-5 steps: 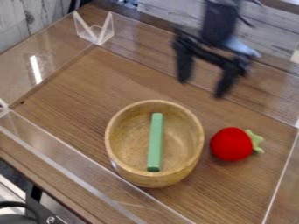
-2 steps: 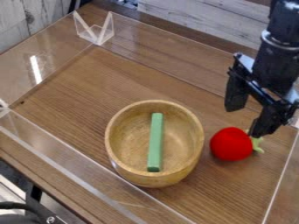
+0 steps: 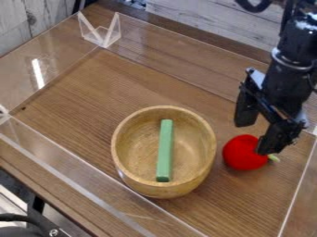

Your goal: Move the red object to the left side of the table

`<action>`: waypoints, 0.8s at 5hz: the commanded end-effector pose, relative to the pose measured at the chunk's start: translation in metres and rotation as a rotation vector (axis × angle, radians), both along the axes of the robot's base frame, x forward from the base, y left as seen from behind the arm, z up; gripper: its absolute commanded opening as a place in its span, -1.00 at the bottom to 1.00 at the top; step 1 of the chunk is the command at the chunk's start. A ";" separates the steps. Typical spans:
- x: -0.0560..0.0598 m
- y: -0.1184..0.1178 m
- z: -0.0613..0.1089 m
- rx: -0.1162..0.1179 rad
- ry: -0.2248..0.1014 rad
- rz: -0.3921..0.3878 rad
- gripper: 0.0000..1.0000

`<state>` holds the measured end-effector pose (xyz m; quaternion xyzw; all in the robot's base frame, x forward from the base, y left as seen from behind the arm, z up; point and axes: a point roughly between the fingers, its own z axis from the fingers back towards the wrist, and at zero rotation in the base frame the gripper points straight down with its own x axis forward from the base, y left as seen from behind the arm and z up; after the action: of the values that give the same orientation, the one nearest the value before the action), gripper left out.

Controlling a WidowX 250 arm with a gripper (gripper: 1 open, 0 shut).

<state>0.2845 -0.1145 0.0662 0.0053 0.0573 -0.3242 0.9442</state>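
The red object (image 3: 244,155) is a small round strawberry-like toy lying on the table (image 3: 111,93) at the right, just beside the wooden bowl. My gripper (image 3: 261,130) hangs right above it, pointing down, with its two black fingers spread wide. One finger (image 3: 247,108) is at the toy's upper left, the other (image 3: 280,137) at its upper right, hiding the leafy tip. Nothing is between the fingers, and the toy rests on the wood.
A wooden bowl (image 3: 128,157) holding a green stick (image 3: 164,148) sits at front centre, close to the toy's left. Clear acrylic walls (image 3: 62,157) border the tabletop. A small clear bracket (image 3: 99,30) stands at the far left corner.
The gripper has come down and to the right, from the far middle of the table to just above the red toy, and its wrist has rolled. The toy and bowl have not moved.
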 end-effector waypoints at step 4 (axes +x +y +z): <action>-0.004 -0.012 -0.018 0.029 -0.148 -0.124 1.00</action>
<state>0.2770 -0.1259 0.0375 0.0466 0.0099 -0.3783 0.9244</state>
